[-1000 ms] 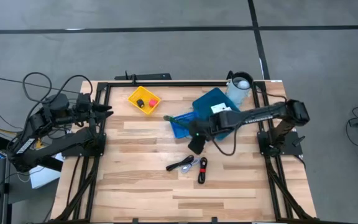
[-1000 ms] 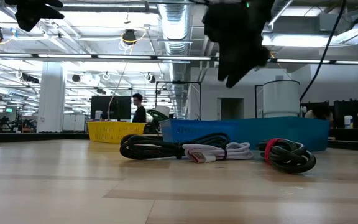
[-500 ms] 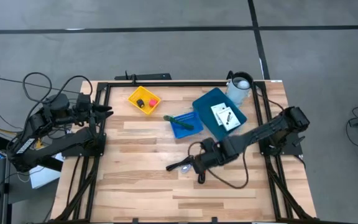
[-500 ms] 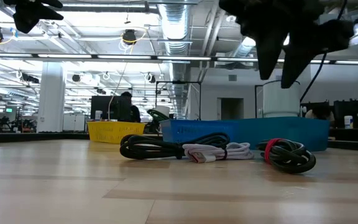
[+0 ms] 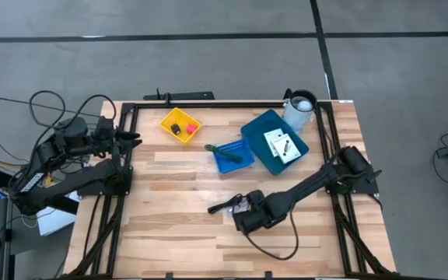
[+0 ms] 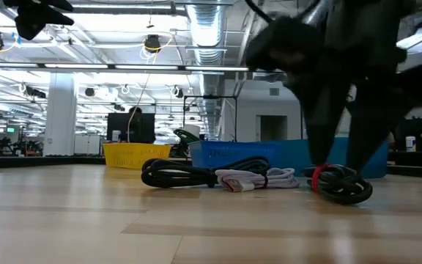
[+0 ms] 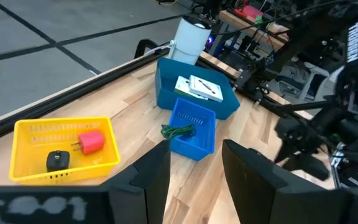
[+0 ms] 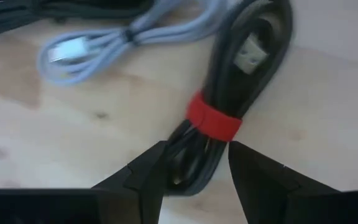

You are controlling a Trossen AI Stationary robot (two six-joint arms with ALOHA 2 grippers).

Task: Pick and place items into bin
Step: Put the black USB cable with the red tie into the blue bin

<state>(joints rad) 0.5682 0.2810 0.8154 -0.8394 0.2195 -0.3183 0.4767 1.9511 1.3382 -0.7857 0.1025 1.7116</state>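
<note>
My right gripper (image 8: 196, 149) is open and low over a black cable bundle (image 8: 241, 68) bound by a red strap (image 8: 213, 121). Its fingers stand on either side of the bundle, just past the strap. The low view shows the gripper (image 6: 339, 170) down at the bundle (image 6: 343, 185), which lies on the table. Two white cards (image 5: 281, 145) lie in the dark blue bin. A red block (image 5: 190, 128) and a black piece (image 5: 176, 129) sit in the yellow bin. A green cord (image 5: 229, 155) lies in the small blue basket. My left gripper (image 5: 134, 138) waits open at the table's far left. My right gripper comes at the bundle from above, pointing down, its fingers (image 8: 151, 165) across the cables beside the red strap (image 8: 197, 115). Whether the fingers touch the cables, I cannot tell. The bundle lies flat on the table.
A grey cable (image 6: 258, 178) and a black cable (image 5: 224, 206) lie just left of the bundle. A white cylinder (image 5: 300, 109) stands at the far right corner. Bare wood stretches along the near edge and the left half. A person shows in the room beyond.
My right gripper has swung from above the small blue basket toward the table's near edge and come down over the red-strapped bundle. The cables have stayed put. The person in the background has walked left.
</note>
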